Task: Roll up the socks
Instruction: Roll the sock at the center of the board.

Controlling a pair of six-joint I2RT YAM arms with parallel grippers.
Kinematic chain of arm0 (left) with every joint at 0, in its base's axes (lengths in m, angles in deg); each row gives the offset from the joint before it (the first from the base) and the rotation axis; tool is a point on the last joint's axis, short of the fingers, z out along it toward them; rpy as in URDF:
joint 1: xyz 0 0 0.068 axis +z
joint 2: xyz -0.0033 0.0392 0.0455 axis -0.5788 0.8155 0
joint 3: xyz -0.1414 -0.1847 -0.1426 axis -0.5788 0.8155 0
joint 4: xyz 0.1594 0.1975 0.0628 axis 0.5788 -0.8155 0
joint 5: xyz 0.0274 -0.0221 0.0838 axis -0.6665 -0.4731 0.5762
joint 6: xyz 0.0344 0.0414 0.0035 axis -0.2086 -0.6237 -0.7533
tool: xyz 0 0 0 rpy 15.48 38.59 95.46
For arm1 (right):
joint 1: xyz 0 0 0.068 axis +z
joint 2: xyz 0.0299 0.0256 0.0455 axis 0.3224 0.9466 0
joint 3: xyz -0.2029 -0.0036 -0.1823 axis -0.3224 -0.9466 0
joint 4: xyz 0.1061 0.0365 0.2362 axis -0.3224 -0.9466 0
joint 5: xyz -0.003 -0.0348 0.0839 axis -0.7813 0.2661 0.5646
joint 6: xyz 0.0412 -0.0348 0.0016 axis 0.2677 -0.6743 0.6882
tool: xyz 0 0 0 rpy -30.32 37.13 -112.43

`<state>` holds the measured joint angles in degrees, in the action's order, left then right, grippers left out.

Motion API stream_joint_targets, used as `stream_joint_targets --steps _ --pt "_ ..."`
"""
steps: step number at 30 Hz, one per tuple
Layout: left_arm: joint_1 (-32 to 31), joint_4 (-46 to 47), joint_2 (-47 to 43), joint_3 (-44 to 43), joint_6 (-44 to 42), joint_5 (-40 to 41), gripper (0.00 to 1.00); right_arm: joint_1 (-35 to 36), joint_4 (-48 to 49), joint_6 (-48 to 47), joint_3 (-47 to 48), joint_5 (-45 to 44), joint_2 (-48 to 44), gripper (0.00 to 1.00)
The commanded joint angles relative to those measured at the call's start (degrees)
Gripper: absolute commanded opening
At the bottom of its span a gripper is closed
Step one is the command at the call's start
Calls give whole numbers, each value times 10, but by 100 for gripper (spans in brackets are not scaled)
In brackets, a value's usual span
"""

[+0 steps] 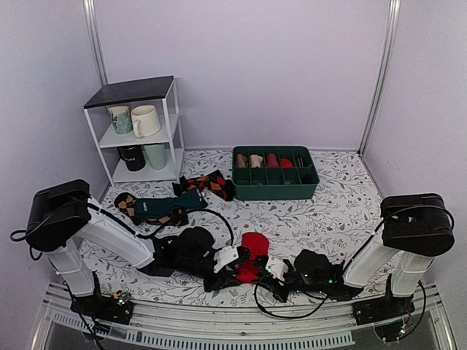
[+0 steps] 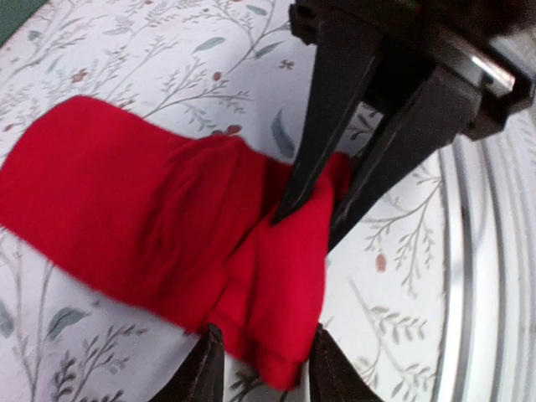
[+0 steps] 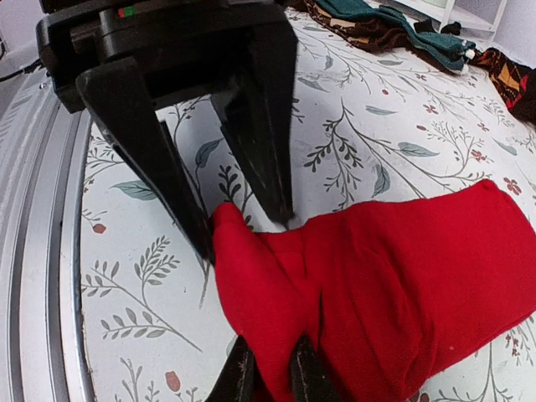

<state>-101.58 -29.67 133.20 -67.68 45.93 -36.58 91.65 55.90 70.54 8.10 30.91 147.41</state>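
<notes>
**Item: the socks** [image 1: 254, 248]. Bright red knit, laid one on the other on the floral table cover [image 1: 328, 211]. They sit near the front edge, midway between the two arm bases. The far end lies flat and broad. The near end is bunched into thick folds just short of the metal rail.

**Left gripper** [image 2: 266, 373]. Low over the cover at the socks' near end. The jaws are parted and straddle the folded edge, with one finger [image 3: 155, 167] against the red corner and the other standing a little off it. The fabric sits between them without being pinched flat.

**Right gripper** [image 3: 272, 377]. Comes in from the opposite side, tip to tip with the left one. The jaws are drawn narrow and clamp a ridge of red fabric. The fold rises between the two black fingers [image 2: 322, 134].

**Other contents.**
- Dark teal sock [image 1: 166, 206], lying across an orange-and-black argyle sock [image 1: 125, 204], left of centre.
- A second argyle sock [image 1: 208, 186], just behind the teal one.
- Green compartment tray [image 1: 276, 192] at the back, holding rolled socks in tan and red.
- White shelf rack [image 1: 175, 124] in the far left corner, with mugs [image 1: 146, 120] on two levels.
</notes>
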Motion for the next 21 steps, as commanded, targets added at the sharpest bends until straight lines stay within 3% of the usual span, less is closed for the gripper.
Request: stream_joint_targets --steps 1,5,9,13,21 --pt "-14 5 -80 65 -64 112 35 -1 -124 68 -23 48 10 3" --pt "-33 84 -144 126 -129 119 36 -32 -148 121 -16 141 4 3" --pt "-52 141 -152 145 -161 134 35 -64 -161 185 -13 227 32 4" --pt "-65 187 -109 131 -199 133 38 -83 -167 235 -1 281 71 4" --pt "-75 182 -33 89 -219 120 40 -92 -226 257 21 298 83 4"
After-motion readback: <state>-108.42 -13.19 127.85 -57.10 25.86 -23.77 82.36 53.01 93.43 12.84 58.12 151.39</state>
